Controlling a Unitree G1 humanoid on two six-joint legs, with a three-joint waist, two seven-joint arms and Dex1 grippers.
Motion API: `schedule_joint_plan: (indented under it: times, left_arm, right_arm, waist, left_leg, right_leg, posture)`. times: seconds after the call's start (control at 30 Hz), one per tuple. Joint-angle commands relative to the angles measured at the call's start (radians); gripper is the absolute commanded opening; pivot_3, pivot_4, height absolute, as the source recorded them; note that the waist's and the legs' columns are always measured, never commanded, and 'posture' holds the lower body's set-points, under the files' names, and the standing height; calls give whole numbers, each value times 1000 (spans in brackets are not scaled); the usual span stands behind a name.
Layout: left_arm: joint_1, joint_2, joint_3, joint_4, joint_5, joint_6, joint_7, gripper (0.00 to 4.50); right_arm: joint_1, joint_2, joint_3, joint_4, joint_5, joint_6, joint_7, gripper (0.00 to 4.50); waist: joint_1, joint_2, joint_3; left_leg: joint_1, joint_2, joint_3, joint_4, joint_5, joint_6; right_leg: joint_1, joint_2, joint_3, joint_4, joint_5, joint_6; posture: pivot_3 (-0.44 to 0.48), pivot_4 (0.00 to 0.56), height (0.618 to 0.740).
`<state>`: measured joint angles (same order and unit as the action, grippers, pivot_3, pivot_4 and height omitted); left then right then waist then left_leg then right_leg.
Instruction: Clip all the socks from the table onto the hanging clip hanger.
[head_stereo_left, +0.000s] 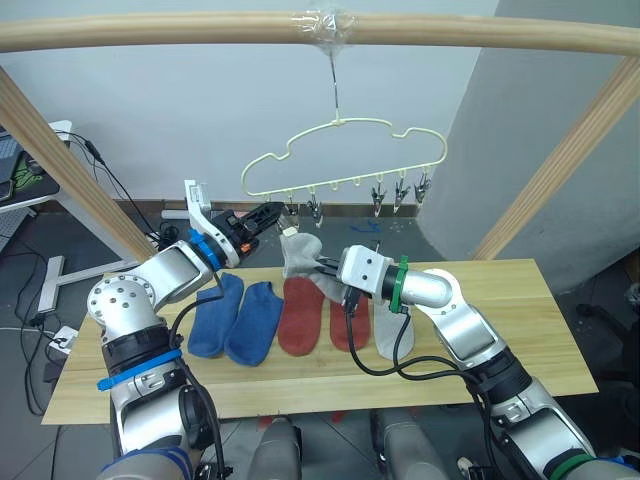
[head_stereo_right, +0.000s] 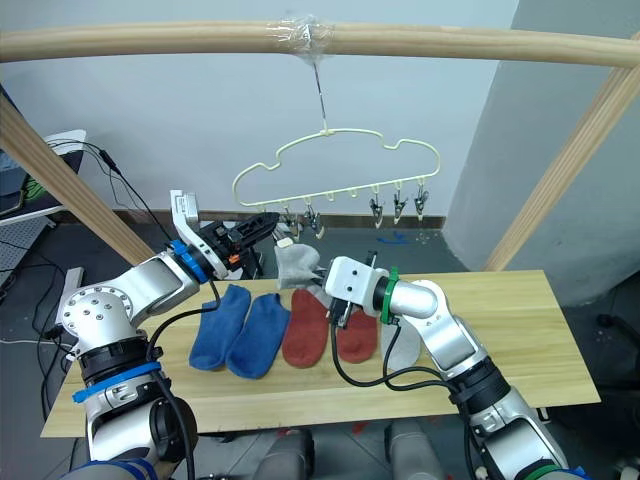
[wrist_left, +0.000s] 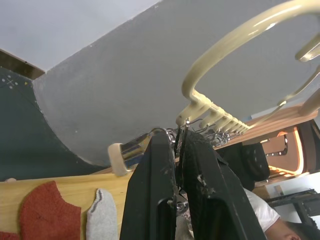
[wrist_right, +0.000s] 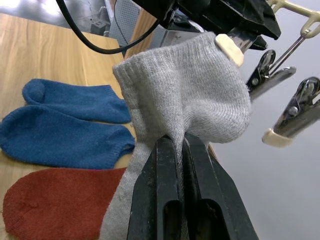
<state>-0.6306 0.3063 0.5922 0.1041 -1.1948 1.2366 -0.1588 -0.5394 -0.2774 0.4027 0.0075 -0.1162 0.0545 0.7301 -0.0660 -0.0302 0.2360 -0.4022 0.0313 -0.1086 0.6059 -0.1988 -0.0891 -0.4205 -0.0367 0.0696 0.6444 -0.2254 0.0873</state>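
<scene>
Right gripper (wrist_right: 172, 150) pinches a light grey sock (wrist_right: 190, 95) and holds it up at the leftmost clip (wrist_left: 131, 150) of the clip hanger (head_stereo_left: 345, 160), which the left gripper (wrist_left: 177, 150) squeezes.

The left gripper's fingers are closed on the clip's handles; the clip's pale tip sits just beyond them, against the sock's cuff in the right wrist view. The right gripper's fingers are clamped on a fold of the sock, the rest draped below toward the table (head_stereo_left: 500, 330). Under the right gripper lie two red socks (head_stereo_left: 298, 315) and the other grey sock (head_stereo_left: 395, 335); two blue socks (head_stereo_left: 238, 318) lie below the left gripper. The table's far right side is bare. Free clips (head_stereo_left: 400, 195) hang beyond the sock, apart from both grippers. The left wrist view shows the row of clip hooks end-on; the right wrist view shows two neighbouring clips (wrist_right: 290, 112) near the cuff.
</scene>
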Motion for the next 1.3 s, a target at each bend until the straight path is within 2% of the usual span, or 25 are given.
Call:
schedule_joint_plan:
  times: [0.03, 0.43, 0.9, 1.3]
  left_arm:
    - [10, 6, -5, -46, -53, 2, 15, 0]
    - [0, 37, -31, -31, -103, -2, 19, 0]
    - [34, 83, -90, -53, -70, -40, -49, 0]
    - [65, 128, -44, -72, -164, -35, -34, 3799]
  right_arm:
    - [-25, 9, -4, -31, 14, 0, 15, 15]
    - [-26, 24, -13, -19, 25, 26, 20, 15]
    - [-53, 30, -35, -28, 43, 59, 13, 15]
    - [-51, 54, -32, 9, 43, 54, 4, 0]
  waist:
    - [3, 0, 0]
    - [10, 0, 0]
    - [10, 0, 0]
    - [10, 0, 0]
  left_leg:
    - [0, 0, 0, 0, 0, 0]
    - [0, 0, 0, 0, 0, 0]
    - [0, 0, 0, 0, 0, 0]
    - [0, 0, 0, 0, 0, 0]
  right_leg:
    - [0, 0, 0, 0, 0, 0]
    - [0, 0, 0, 0, 0, 0]
    - [0, 0, 0, 0, 0, 0]
    - [-1, 0, 0, 0, -1, -1]
  posture:
    - [32, 208, 740]
    - [24, 210, 740]
    - [19, 216, 740]
    - [44, 216, 740]
